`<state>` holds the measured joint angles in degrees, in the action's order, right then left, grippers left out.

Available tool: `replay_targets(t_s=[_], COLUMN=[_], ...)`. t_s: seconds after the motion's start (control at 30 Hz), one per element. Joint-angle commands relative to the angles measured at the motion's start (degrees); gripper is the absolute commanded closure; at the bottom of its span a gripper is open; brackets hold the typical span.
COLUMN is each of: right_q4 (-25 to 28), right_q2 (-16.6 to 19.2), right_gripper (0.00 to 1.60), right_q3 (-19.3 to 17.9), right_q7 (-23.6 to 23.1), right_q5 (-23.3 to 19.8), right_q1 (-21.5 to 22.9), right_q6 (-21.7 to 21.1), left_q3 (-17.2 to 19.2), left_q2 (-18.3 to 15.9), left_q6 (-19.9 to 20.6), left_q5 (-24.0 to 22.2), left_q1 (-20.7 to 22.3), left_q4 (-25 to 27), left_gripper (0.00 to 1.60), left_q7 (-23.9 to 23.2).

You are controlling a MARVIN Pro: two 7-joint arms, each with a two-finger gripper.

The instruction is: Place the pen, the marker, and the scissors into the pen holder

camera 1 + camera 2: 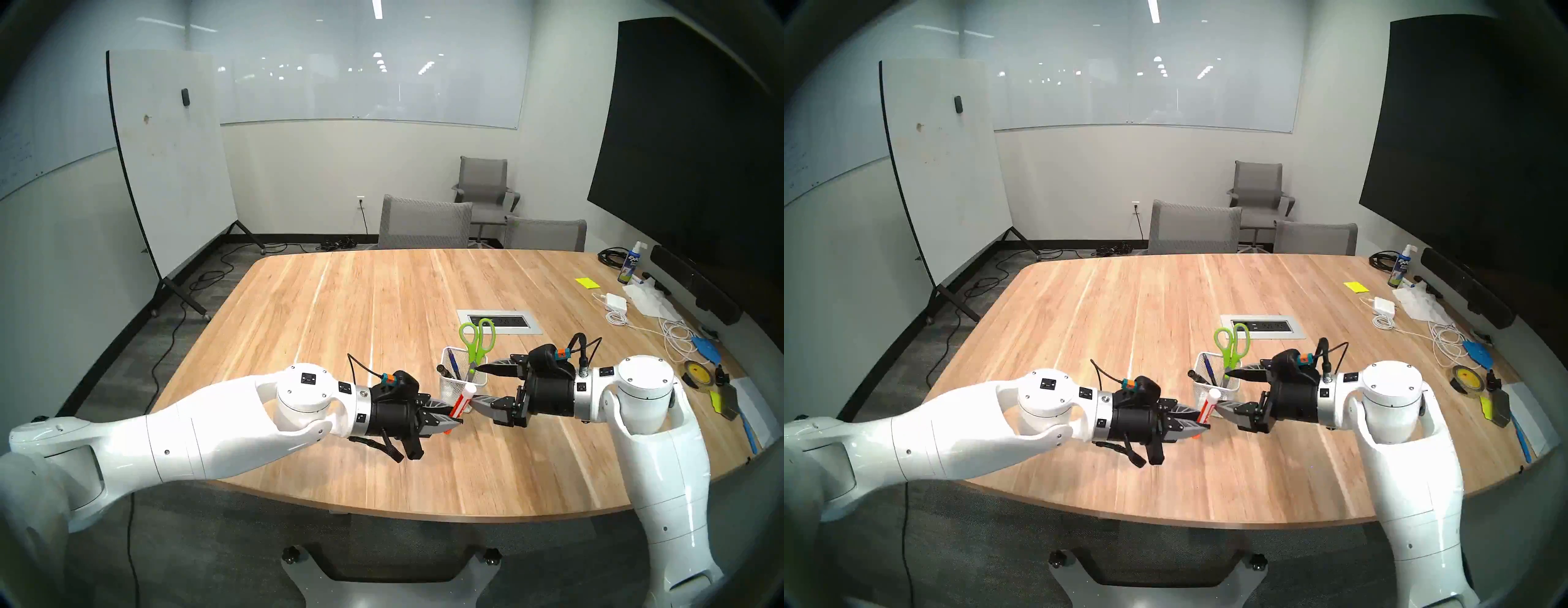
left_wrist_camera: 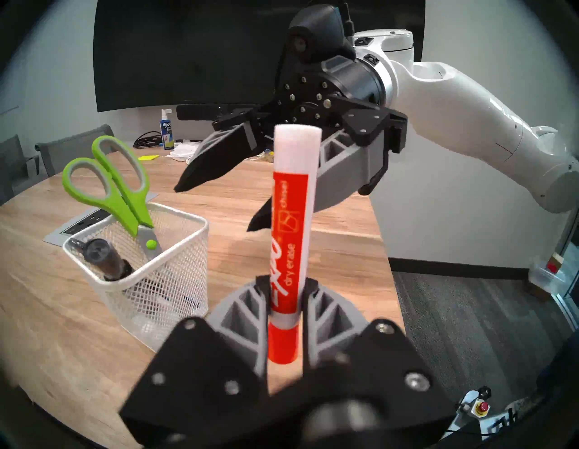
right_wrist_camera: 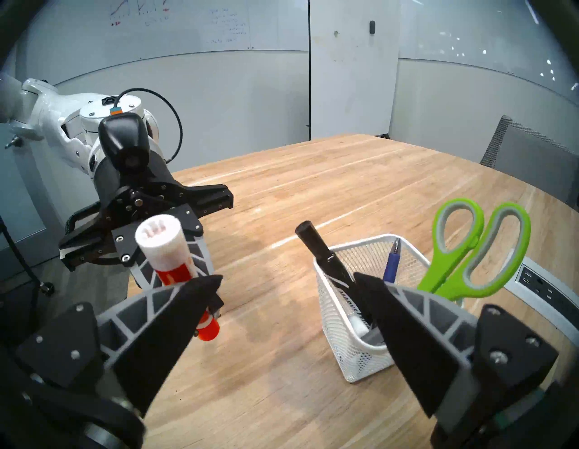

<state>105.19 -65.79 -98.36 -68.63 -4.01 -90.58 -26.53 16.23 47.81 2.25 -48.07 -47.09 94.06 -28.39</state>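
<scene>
Two white robot arms meet over a light wooden conference table (image 1: pixel 339 322), grippers facing each other just in front of the pen holder. L. gripper (image 2: pixel 286 294) is pinched on a red-and-white dry-erase marker (image 2: pixel 289 225), fingers (image 2: pixel 242 305) clamping the barrel just above the red cap; marker stands roughly upright w/ white butt end up, red cap end below the fingers, clear of the table. R. gripper (image 3: pixel 288 291) has jaws spread wide & holds nothing; in the right wrist view one fingertip lies in front of the marker's barrel, the other in front of the holder's rim, contact not determinable. Small square white wire-mesh pen holder (image 1: pixel 462 384) stands upright on the table, just beyond the marker & apart from it. Inside it: lime-green-handled scissors (image 1: pixel 478 339), blades down & loops well above the rim; a slim blue ballpoint pen (image 3: pixel 392 261), tip up; a thick black marker w/ white lettering (image 3: pixel 326 254), leaning out over the rim. Far R. edge of table: spray bottle (image 1: pixel 628 263), white charger w/ cable (image 1: pixel 615 302), yellow sticky pad (image 1: pixel 585 282).
</scene>
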Motion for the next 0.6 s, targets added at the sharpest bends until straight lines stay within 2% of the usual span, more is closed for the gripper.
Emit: replay_targets(t_s=[0.0, 0.23, 0.57], right_q4=[1.2, 0.6, -0.7], right_q2=[-0.5, -0.5, -0.2], right_gripper=[0.0, 0.0, 0.0], right_q3=[0.0, -0.2, -0.8], right_q7=[-0.2, -0.4, -0.6], right_q5=[-0.4, -0.1, 0.4], right_q1=[0.2, 0.4, 1.1], right_q6=[0.2, 0.6, 1.4], left_q3=[0.6, 1.1, 1.6], left_q2=[2.0, 0.3, -6.9], left_q6=[-0.6, -0.7, -0.9], left_q5=[0.0, -0.3, -1.2], left_q1=[1.0, 0.6, -1.9], left_q4=[0.1, 1.8, 8.7], left_gripper=[1.6, 1.6, 1.6], left_q7=[-0.4, 0.2, 3.4])
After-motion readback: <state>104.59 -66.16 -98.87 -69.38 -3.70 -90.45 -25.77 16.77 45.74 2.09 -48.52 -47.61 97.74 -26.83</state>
